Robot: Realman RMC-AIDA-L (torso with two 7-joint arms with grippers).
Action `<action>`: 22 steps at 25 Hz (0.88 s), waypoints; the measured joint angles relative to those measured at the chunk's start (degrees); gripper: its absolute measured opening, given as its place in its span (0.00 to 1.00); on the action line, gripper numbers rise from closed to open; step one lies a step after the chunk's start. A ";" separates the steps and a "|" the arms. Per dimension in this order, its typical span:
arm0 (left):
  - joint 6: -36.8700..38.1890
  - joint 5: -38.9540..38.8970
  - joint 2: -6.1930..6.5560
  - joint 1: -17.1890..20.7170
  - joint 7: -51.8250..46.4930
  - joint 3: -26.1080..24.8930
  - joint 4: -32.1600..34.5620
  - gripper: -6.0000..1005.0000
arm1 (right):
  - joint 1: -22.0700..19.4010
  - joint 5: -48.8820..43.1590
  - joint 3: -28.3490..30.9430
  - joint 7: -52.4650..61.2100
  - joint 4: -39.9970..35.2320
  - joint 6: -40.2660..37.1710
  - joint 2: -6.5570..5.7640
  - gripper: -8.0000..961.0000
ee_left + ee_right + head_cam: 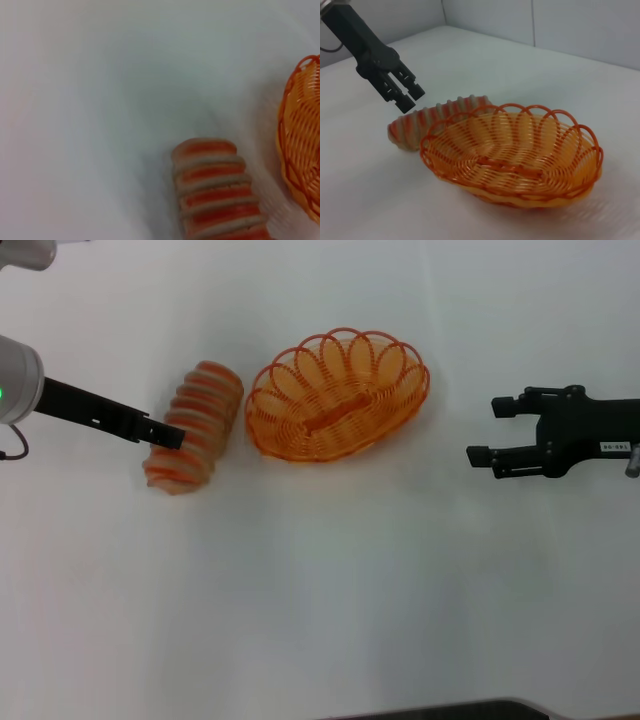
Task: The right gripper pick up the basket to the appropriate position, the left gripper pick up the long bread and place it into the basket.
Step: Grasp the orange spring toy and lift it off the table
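So the left gripper (pixel 172 436) is hovering right over the long bread (pixel 195 427), which lies on the white counter (pixel 320 590) just beside the basket (pixel 337 395), not in it yet. From the right wrist view its fingers (pixel 404 95) look spread apart with a clear gap, holding nothing, and it sits above the loaf rather than on it. My take: it's already spread wide enough to drop, and should straddle the loaf across its narrow width near the middle so it doesn't tip on the lift. The right gripper (pixel 485 432) is well off to the side of the basket, fingers spread apart, empty. The head view gives the layout but no height; the right wrist view shows that gap over the bread, while the left wrist view only shows one loaf end and a bit of basket rim.
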 joint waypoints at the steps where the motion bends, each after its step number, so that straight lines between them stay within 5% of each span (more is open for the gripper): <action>1: -0.14 0.08 0.02 0.03 0.00 0.03 0.02 0.74 | -0.01 -0.01 0.01 0.11 0.00 -0.02 -0.03 0.90; 22: 0.49 0.79 0.13 -1.42 -3.46 5.43 0.20 0.74 | 0.22 -0.13 0.16 2.15 -1.39 0.41 -0.19 0.90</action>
